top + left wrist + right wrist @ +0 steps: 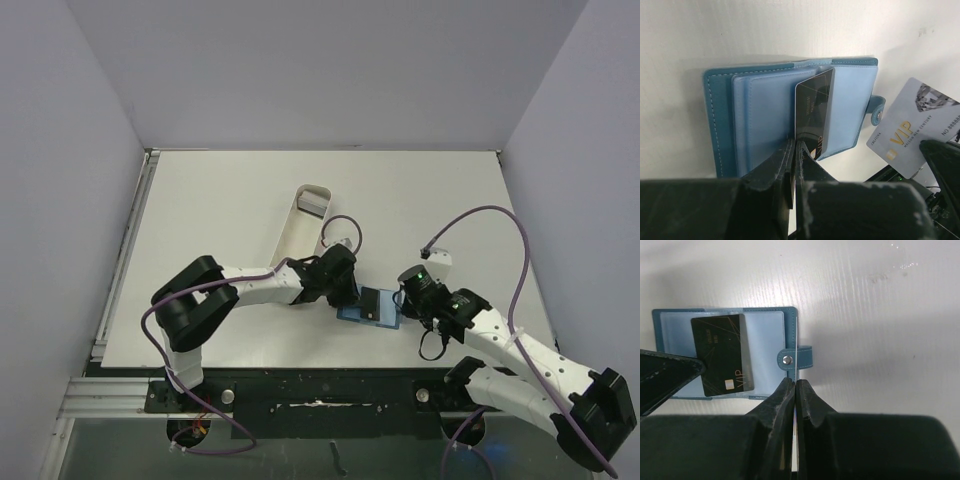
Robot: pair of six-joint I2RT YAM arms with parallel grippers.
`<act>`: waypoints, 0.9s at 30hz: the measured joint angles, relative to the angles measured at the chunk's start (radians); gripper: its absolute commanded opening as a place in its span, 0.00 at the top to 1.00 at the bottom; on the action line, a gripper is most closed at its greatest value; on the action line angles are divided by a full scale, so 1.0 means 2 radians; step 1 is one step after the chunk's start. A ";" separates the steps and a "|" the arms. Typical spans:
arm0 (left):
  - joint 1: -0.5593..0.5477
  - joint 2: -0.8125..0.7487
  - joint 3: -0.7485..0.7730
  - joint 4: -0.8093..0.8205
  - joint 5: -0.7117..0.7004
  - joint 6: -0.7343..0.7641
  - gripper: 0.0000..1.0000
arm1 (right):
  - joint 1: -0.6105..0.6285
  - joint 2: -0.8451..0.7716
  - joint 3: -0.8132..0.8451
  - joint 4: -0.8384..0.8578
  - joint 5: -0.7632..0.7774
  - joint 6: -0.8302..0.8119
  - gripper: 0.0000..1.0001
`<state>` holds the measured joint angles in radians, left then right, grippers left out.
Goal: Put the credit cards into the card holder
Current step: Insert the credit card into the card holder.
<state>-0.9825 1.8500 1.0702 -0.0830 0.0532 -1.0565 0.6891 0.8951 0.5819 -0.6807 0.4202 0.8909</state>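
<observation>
The teal card holder lies open on the table, light blue inside. A black card lies on it, partly in a clear pocket, also in the right wrist view. My left gripper is shut, its tips at the black card's near corner; I see the card face-on, pinched between the fingers. My right gripper is shut on a grey VIP card, held edge-on just beside the holder's snap tab. From above, the left gripper and right gripper flank the holder.
A long white tray stands behind the left arm, with a grey item at its far end. Purple cables loop over both arms. White walls close in the table at the left, back and right.
</observation>
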 measured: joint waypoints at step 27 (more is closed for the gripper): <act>0.000 0.032 0.038 -0.001 0.023 0.037 0.73 | 0.000 0.027 -0.007 0.007 0.003 0.002 1.00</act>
<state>-0.9825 1.9137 1.1461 -0.0853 0.0982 -0.9829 0.6888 0.9501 0.5682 -0.6670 0.4263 0.8959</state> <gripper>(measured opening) 0.253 0.037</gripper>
